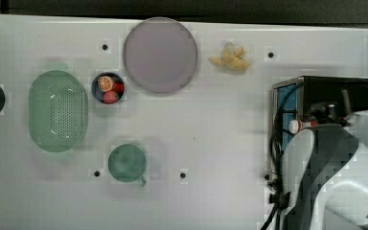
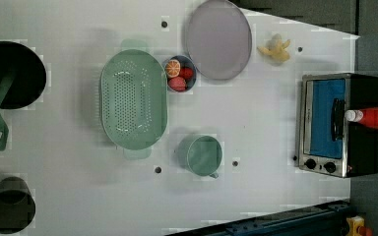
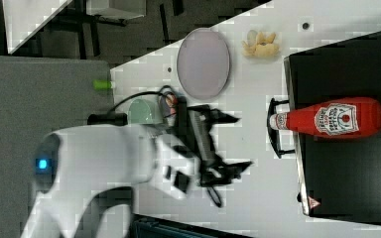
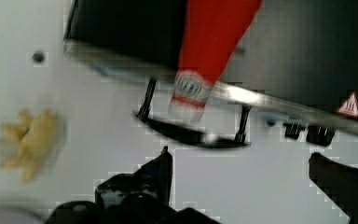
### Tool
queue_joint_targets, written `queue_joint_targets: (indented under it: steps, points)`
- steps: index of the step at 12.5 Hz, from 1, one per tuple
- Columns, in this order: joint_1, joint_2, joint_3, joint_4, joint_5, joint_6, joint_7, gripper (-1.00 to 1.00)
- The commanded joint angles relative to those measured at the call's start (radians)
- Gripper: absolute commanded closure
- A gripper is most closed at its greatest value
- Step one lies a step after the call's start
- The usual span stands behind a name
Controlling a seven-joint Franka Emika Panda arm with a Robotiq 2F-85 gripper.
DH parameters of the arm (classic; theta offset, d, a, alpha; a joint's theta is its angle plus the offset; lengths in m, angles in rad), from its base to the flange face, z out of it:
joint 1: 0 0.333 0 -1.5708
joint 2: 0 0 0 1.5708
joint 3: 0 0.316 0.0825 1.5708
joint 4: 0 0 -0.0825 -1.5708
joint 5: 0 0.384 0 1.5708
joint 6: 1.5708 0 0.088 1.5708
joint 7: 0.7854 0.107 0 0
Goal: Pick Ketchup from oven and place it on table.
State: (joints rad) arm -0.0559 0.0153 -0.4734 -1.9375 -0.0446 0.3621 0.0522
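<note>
The ketchup (image 3: 335,117) lies on its side on top of the black oven (image 3: 347,173), with its white cap poking over the front edge above the door handle. It also appears as a red bottle (image 2: 374,117) (image 1: 302,125) on the oven roof (image 2: 359,147). My gripper (image 3: 235,144) hovers over the white table (image 1: 211,134) in front of the oven door. It is open, holds nothing and is apart from the bottle. In the wrist view the two dark fingertips (image 4: 161,168) stand wide, and the ketchup (image 4: 209,42) and the handle lie just beyond them.
A green colander (image 1: 57,110), a small fruit bowl (image 1: 108,88), a purple plate (image 1: 160,54), a green mug (image 1: 127,163) and a yellow bunch (image 1: 230,58) lie on the table. A black pan with a green spatula (image 2: 10,73) and a dark cup (image 2: 9,206) sit at the left view's left.
</note>
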Motion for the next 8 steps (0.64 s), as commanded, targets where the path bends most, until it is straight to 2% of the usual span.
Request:
queue_joint_targets:
  steps: [1, 4, 8]
  points:
    - [-0.021, 0.025, -0.049, 0.076, 0.018, 0.056, 0.006, -1.0]
    - [-0.028, 0.136, -0.102, 0.141, 0.037, 0.072, 0.007, -1.0]
    - [-0.055, 0.257, -0.14, 0.163, 0.152, 0.183, 0.007, -1.0]
